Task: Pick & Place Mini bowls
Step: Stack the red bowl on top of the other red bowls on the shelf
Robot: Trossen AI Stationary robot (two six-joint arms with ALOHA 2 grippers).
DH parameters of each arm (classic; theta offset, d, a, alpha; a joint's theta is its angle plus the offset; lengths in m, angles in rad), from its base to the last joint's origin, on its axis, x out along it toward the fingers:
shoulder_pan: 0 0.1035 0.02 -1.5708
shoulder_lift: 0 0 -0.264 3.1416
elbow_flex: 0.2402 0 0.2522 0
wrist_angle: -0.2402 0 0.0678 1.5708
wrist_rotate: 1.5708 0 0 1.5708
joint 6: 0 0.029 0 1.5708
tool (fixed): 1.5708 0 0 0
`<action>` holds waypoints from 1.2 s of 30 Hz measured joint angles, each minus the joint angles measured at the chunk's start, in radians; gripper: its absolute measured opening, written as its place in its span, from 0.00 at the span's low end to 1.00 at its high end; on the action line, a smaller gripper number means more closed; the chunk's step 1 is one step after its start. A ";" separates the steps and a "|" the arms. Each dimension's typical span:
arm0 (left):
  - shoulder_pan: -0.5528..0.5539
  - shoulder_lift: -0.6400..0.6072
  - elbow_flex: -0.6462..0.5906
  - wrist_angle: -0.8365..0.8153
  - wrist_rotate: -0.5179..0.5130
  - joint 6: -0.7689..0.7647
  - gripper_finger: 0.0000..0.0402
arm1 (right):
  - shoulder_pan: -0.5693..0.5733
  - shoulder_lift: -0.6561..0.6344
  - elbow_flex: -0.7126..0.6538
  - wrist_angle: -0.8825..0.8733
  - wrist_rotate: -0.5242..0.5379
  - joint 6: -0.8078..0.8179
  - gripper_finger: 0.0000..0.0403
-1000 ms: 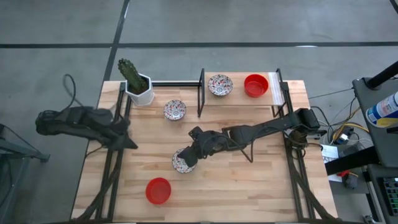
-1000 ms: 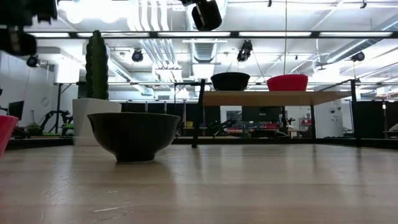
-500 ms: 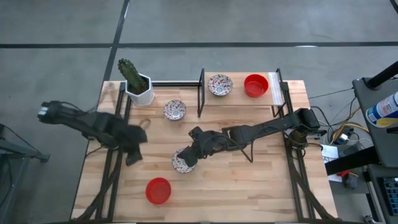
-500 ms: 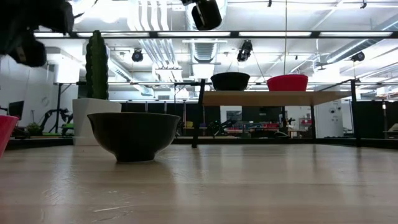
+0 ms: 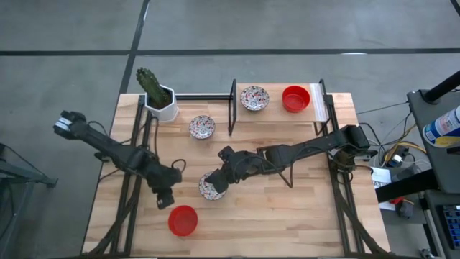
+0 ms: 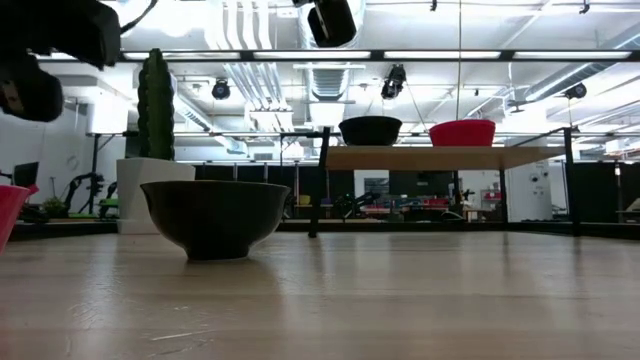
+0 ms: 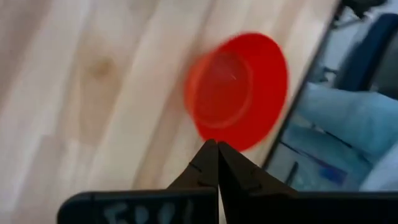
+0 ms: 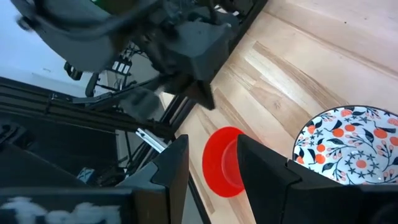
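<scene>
Pale wooden plank table [image 5: 287,216] on a grey concrete floor, dark frame rails along both sides; beyond it in the low view a workshop with ceiling lights, ducts and equipment.

Five mini bowls in sight. Plain glossy red bowl [image 5: 183,220] near the front left of the table, open side up, standing alone on bare wood. Floral bowl [image 5: 213,185], white with red and blue pattern, near the table's middle. Second floral bowl [image 5: 202,127] farther back, just beside the shelf's dark left upright. On the raised wooden shelf [image 5: 273,114] at the back: third floral bowl [image 5: 254,98] and second red bowl [image 5: 295,98], side by side, apart.

White hexagonal pot with green cactus [image 5: 159,97] at the back left corner, near the second floral bowl.

Left claw [image 5: 165,199] raised over the table, higher than the front red bowl and on its far side, not touching; fingers [image 7: 214,163] pressed together to a point aimed at that bowl's rim. Right claw [image 5: 222,182] stretched across from the right edge, high over the middle floral bowl; fingers [image 8: 264,168] spread apart, empty, the floral bowl beside one finger and the red bowl farther off between them.
</scene>
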 joint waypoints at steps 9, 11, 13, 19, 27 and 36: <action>-0.007 0.127 0.000 0.016 -0.044 0.130 0.00 | 0.000 0.000 0.005 0.000 0.000 0.000 0.33; -0.002 0.156 0.000 0.042 -0.080 0.082 0.00 | 0.000 0.000 0.005 -0.001 0.000 -0.001 0.33; -0.001 0.175 0.000 0.060 -0.105 0.060 0.00 | 0.000 0.000 0.005 0.000 0.000 -0.004 0.33; -0.007 0.156 0.000 0.098 -0.119 0.027 0.07 | 0.005 0.000 0.005 0.000 0.002 -0.018 0.33; -0.024 0.115 0.000 0.175 -0.133 0.000 0.25 | 0.018 -0.004 0.005 0.001 0.001 -0.019 0.33; -0.120 0.174 0.000 0.168 -0.206 -0.003 0.29 | 0.029 -0.074 0.005 -0.002 0.001 -0.065 0.33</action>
